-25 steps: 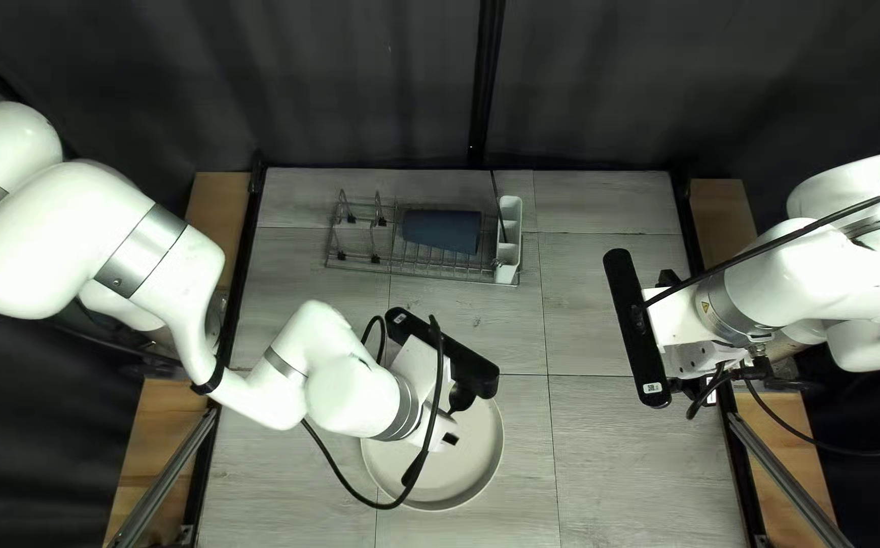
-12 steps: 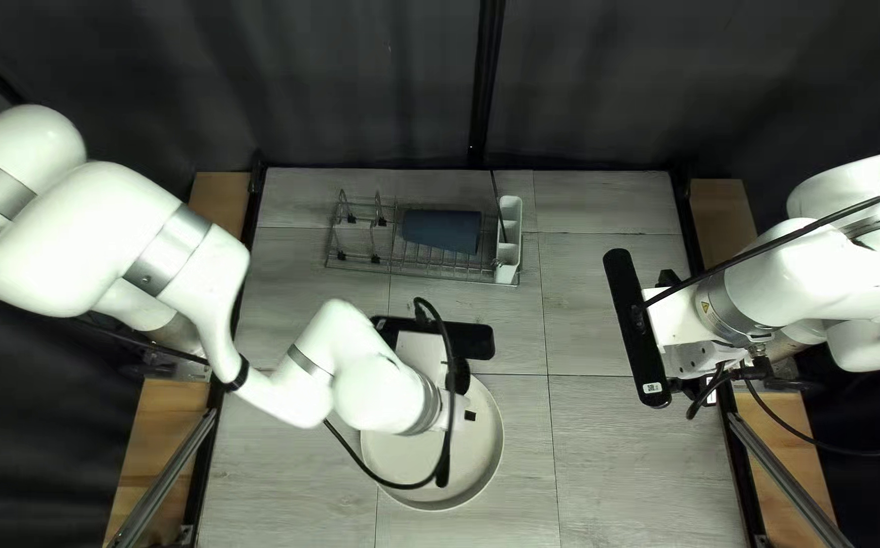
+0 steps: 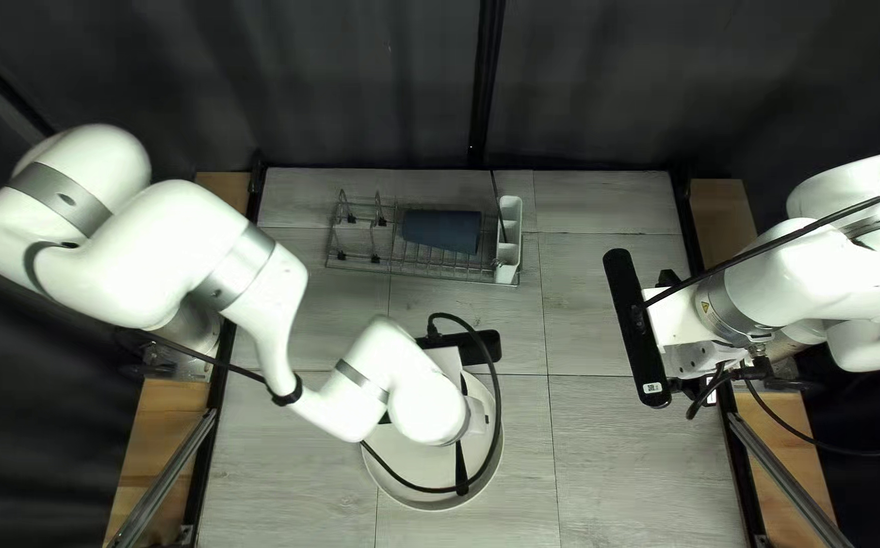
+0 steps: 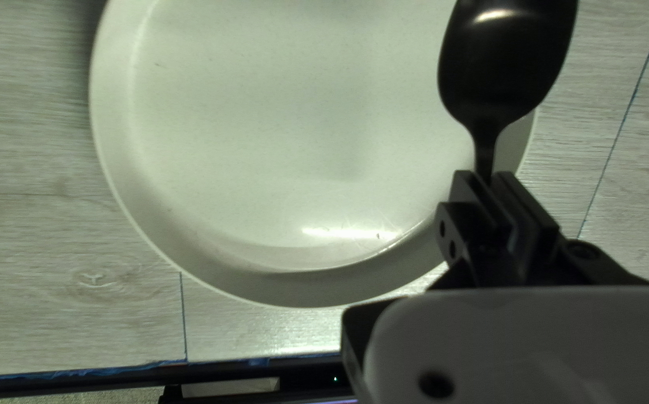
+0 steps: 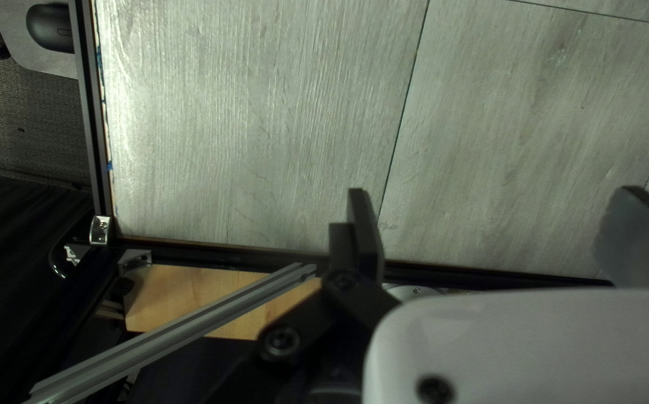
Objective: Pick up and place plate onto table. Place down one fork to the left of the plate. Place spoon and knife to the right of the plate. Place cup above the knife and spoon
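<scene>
Spoon: the spoon [image 4: 505, 71] you are working with is black and glossy, a bright highlight on its wide oval bowl, which narrows to a thin neck.
Spoon position: in your left wrist view it sticks out ahead of the gripper, its bowl overlapping one side of the plate [image 4: 264, 112]; you can't tell its height above it.
Left gripper: your left gripper [image 3: 475, 416] has its two fingers almost together, clamped on the spoon's handle.
Plate: pale, round and speckled, with a raised rim; it lies on the table [image 3: 622, 457] toward the near edge.
In the way: from above, your left arm [image 3: 414, 406] covers part of the plate, and a black cable [image 3: 498, 391] loops across it; you can't make out the spoon's bowl clearly there.
Dish rack: a wire rack [image 3: 414, 272] stands toward the table's far edge, beyond the plate.
Cup: your dark blue cup [image 3: 440, 230] lies on its side in the rack.
Utensil holder: a white holder [image 3: 507, 254] sits at the rack's right end in the top left view; a thin dark handle [image 3: 498, 208] leans up out of it, too little showing for you to name the piece.
Right gripper: your right gripper [image 3: 698, 357] is at the table's right side, fingers spread wide with nothing between them.
Beside the table: your right wrist view shows a metal bar [image 5: 182, 322] across a wooden board [image 5: 178, 292].
</scene>
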Robot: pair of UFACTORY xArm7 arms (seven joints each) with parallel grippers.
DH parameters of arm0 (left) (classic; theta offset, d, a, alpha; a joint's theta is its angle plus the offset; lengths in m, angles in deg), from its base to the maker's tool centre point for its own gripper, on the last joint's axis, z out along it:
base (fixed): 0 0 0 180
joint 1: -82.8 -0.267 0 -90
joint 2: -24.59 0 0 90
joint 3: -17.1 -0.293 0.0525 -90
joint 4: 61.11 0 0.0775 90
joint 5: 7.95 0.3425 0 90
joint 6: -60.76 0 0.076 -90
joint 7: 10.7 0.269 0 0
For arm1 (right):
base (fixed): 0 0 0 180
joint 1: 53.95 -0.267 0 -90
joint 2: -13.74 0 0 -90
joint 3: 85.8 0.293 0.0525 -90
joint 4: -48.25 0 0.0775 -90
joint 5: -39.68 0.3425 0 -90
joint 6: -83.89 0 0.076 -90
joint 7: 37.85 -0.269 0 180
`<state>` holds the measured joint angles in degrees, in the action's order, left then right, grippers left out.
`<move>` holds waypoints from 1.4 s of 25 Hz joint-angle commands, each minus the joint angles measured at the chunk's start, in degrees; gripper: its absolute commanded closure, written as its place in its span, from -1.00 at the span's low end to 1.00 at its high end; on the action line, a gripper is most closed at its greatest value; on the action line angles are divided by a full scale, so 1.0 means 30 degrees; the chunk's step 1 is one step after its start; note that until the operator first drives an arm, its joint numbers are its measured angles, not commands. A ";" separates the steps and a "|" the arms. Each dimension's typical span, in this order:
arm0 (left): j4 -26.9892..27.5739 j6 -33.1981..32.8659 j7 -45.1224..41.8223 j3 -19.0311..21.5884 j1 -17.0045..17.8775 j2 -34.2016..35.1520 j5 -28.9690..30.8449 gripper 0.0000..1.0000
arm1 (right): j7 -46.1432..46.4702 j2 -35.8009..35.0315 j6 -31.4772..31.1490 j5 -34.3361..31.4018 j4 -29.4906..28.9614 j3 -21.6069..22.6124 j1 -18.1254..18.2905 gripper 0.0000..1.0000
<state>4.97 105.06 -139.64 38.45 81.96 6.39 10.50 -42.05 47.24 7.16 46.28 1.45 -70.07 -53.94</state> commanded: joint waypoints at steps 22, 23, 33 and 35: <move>0.6636 0.1097 0.1408 -0.1190 0.0839 -0.5417 0.2099 1.00 | 0.0000 0.0000 0.0000 0.0000 0.0000 0.0000 0.0000 -1.00; 0.6989 0.1074 0.1524 -0.1247 0.0849 -0.5744 0.2166 1.00 | 0.0000 0.0000 0.0000 0.0000 0.0000 0.0000 0.0000 -1.00; 1.0073 0.1564 0.2735 -0.1262 0.0693 -0.8486 0.1895 1.00 | 0.0000 0.0000 0.0000 0.0000 0.0000 0.0000 0.0000 -1.00; 1.0521 0.1785 0.2586 -0.1303 0.0756 -0.8859 0.1775 1.00 | 0.0000 0.0000 0.0000 0.0000 0.0000 0.0000 0.0000 -1.00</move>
<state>35.12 109.86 -131.69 34.63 84.10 -18.95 16.24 -42.05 47.24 7.16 46.28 1.45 -70.07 -53.94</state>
